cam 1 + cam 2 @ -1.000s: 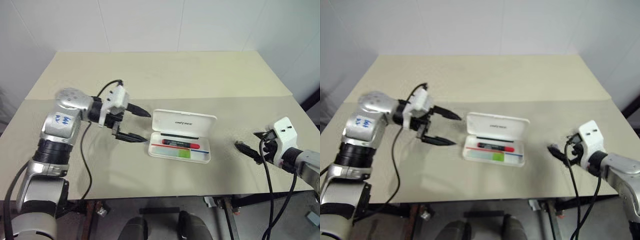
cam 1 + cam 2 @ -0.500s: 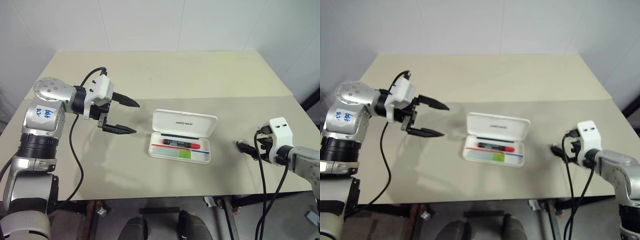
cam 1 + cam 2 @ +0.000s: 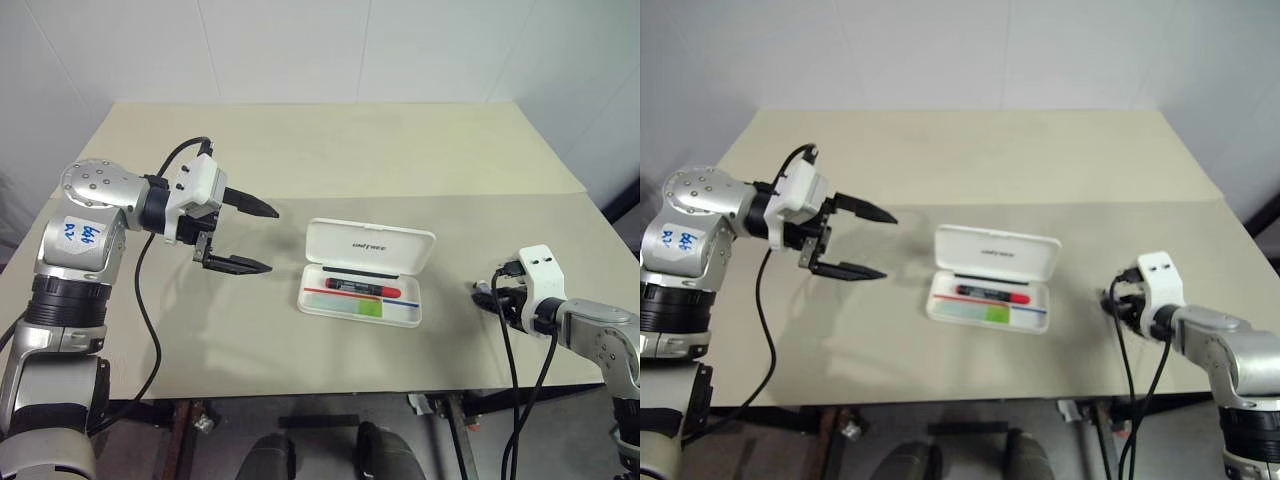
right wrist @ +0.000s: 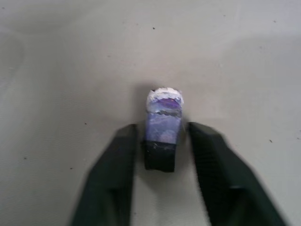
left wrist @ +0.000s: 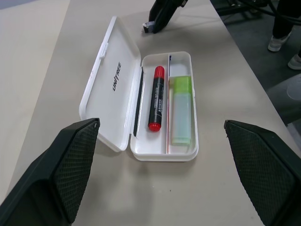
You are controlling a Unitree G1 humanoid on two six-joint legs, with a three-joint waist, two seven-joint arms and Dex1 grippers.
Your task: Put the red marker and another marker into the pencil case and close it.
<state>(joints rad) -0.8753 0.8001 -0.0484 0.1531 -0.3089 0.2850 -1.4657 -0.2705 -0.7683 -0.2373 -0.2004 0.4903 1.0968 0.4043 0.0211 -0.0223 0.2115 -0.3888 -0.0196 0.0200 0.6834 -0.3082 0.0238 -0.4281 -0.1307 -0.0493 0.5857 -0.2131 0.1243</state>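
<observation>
The pencil case (image 3: 370, 243) lies open in the middle of the table, its white lid flat on the far side. The red marker (image 5: 156, 98) and the light green marker (image 5: 181, 110) lie side by side in its tray. My left gripper (image 3: 273, 240) hovers open to the left of the case, pointing at it, nothing between its fingers. At the right side of the table, my right gripper (image 3: 482, 292) sits low on the surface. Its fingers (image 4: 124, 155) are closing around a small purple-and-black stub with a white tip (image 4: 163, 106).
The tan table (image 3: 330, 160) has a seam running across behind the case. Its front edge (image 3: 330, 392) passes close below my right hand. Black cables hang from both wrists. Beyond the table's right edge is dark floor (image 5: 263, 56).
My left gripper has drawn back to the left, away from the case, still open. My right gripper has sunk to the table and is closing on the small stub.
</observation>
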